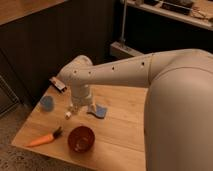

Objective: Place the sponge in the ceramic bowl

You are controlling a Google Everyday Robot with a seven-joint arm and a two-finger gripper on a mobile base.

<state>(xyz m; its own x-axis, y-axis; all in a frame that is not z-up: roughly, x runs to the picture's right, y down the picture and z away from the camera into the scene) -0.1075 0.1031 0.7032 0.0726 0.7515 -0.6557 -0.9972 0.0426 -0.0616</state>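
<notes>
the arm reaches in from the right and bends down over the middle of the tabletop (122,127), so the hand (80,111) hangs well above the wood. its fingers are spread, one tip toward the left edge and the other overlapping the sponge (99,111) only in the view. the sponge lies flat on the wood, not in the bowl (81,138). the bowl stands upright near the front edge, just in front of the hand. whether the sponge sits right below the fingers or off to one side, i cannot tell. a spread hand still well above the pad suits going down to it, in my judgement. a carrot (44,139) lies by the front left corner, a light-blue cup (47,103) stands near the left edge, and a small dark thing (58,84) sits at the far left corner.
</notes>
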